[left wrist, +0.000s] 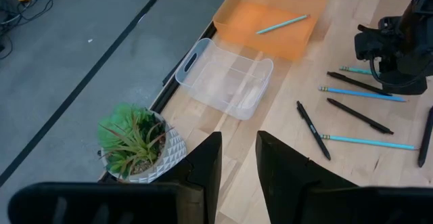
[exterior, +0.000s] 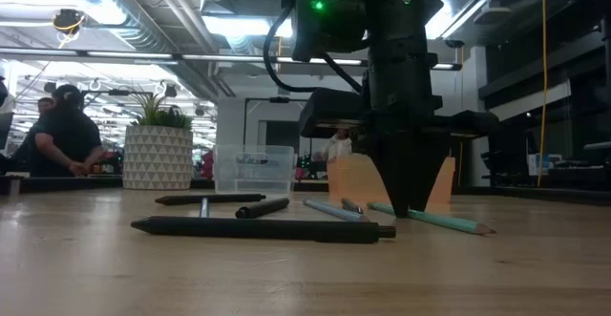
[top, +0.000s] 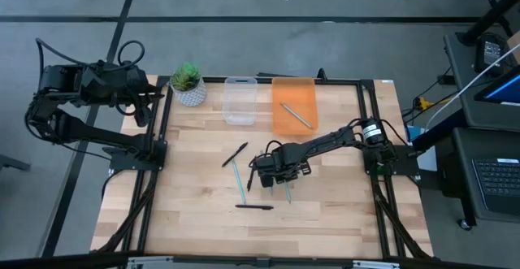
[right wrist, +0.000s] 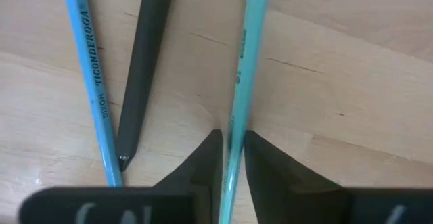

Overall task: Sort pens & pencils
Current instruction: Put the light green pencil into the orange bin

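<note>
Between the 2 fingers of the right gripper [right wrist: 230,158] lay a teal pencil [right wrist: 243,68], its long axis running straight ahead from the jaws, which were closing on it. Just beside it lay a black pen [right wrist: 143,61]. Far off, the left gripper [left wrist: 238,162] hung spread.

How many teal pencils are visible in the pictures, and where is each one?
4. One pencil lies in the orange tray. Three lie on the table: one apart, one by the right gripper, one between its fingers. Others may be hidden.
</note>
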{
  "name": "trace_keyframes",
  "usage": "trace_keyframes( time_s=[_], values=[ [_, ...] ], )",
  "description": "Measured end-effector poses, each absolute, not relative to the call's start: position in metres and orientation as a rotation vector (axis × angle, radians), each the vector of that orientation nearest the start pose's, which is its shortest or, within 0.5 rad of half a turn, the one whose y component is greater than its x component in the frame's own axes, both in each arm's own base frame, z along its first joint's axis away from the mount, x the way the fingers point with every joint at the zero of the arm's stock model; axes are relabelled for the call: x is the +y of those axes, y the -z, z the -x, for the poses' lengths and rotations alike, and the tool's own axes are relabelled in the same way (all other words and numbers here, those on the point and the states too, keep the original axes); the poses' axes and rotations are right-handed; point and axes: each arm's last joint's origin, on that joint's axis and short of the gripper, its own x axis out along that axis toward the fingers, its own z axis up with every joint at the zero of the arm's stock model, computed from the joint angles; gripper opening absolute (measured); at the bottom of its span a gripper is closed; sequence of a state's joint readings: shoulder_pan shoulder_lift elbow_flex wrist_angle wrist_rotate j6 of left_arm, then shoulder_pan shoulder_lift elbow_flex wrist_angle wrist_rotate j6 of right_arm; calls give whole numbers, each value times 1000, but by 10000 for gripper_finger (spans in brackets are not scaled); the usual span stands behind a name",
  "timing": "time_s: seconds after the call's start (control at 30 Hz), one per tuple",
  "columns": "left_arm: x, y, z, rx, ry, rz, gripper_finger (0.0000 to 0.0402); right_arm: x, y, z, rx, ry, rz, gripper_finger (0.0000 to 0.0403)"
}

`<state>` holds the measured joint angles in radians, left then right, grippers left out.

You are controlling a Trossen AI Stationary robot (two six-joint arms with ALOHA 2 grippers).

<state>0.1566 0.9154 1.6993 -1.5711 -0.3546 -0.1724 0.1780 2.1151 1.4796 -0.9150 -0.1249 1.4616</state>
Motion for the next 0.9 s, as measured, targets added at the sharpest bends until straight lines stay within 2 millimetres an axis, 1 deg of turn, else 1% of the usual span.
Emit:
trace_keyframes(
  time_s=[0.23,0.5,0.77,0.9],
  values=[
    [19,-461,-55,747,-551,81,86,73,-137,-384,1408,917,-1089,40],
    [19,-461,-55,747,-551,82,86,73,-143,-381,1419,919,-1089,38],
    [19,-461,-55,747,-551,81,86,74,-161,-385,1409,910,-1092,37],
    [19,-461,-55,747,-551,81,86,74,-176,-387,1437,905,-1068,37]
  ],
)
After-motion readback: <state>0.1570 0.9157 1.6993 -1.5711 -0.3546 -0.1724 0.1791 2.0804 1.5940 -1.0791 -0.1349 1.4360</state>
